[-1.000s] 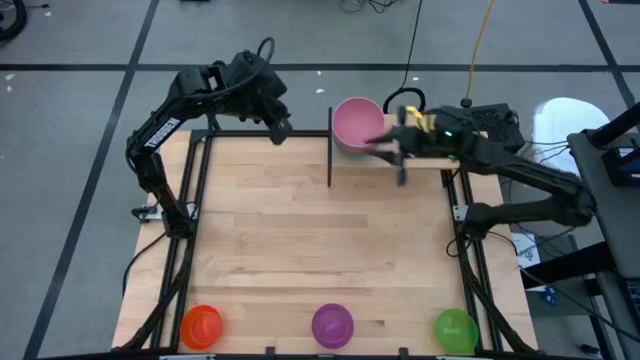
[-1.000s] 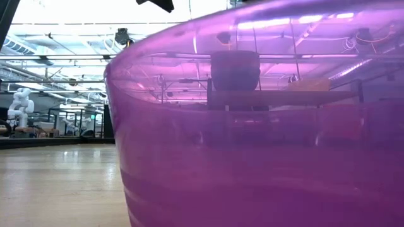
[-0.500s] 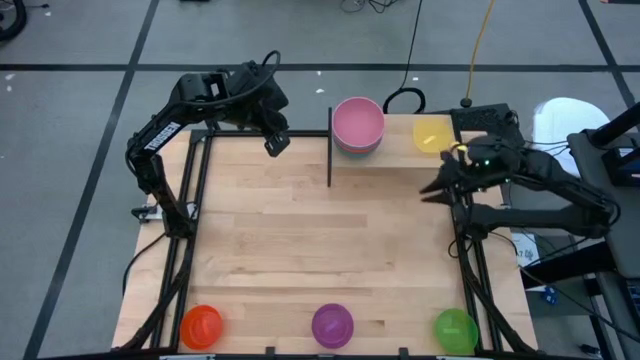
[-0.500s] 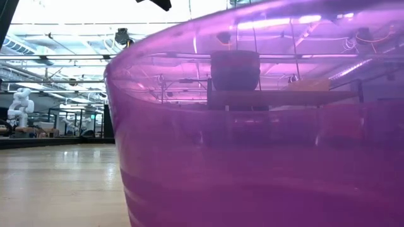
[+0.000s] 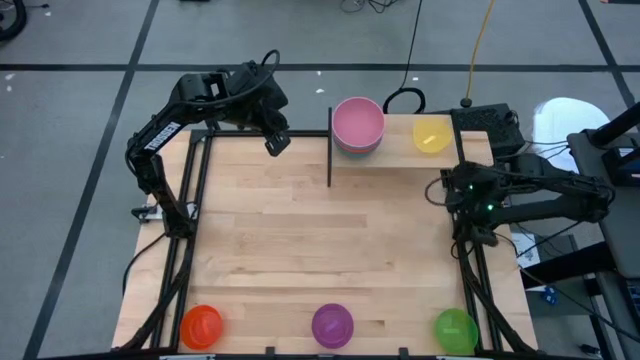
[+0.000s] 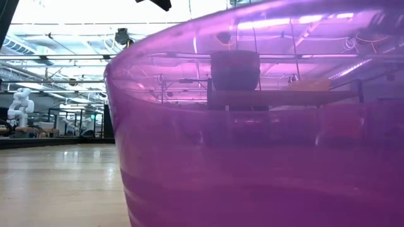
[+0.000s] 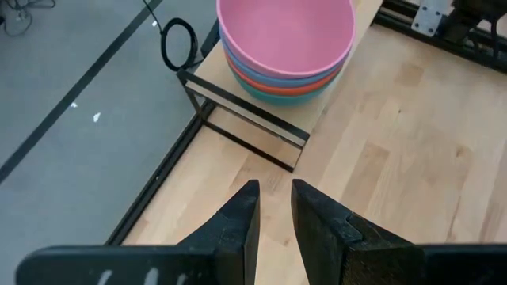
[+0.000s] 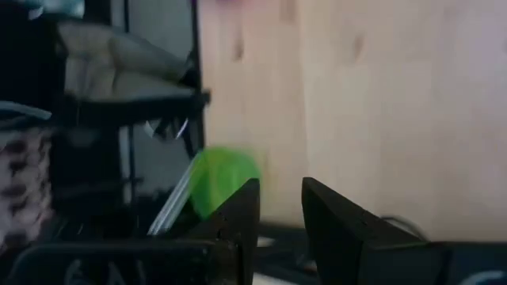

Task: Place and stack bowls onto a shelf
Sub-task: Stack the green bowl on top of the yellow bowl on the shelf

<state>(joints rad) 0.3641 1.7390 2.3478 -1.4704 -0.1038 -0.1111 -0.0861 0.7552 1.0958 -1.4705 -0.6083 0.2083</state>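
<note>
On the shelf at the table's far edge, a stack of bowls with the pink bowl on top rests on the board's left end, beside the yellow bowl. The left wrist view shows the stack, with blue, red and teal rims under the pink. The orange bowl, purple bowl and green bowl sit along the near edge. My left gripper hovers left of the shelf, its fingers a narrow gap apart. My right gripper hangs at the table's right edge, narrowly open, holding nothing.
The purple bowl stands right in front of the low camera and fills most of that view. A black post marks the shelf's left end. Bare wood spreads across the table's middle. Frame rails run along both sides.
My right gripper has drawn back from over the shelf toward the table's right edge and somewhat nearer, its arm folding back. The yellow bowl stays on the shelf where the gripper was. My left gripper has shifted slightly toward the near edge.
</note>
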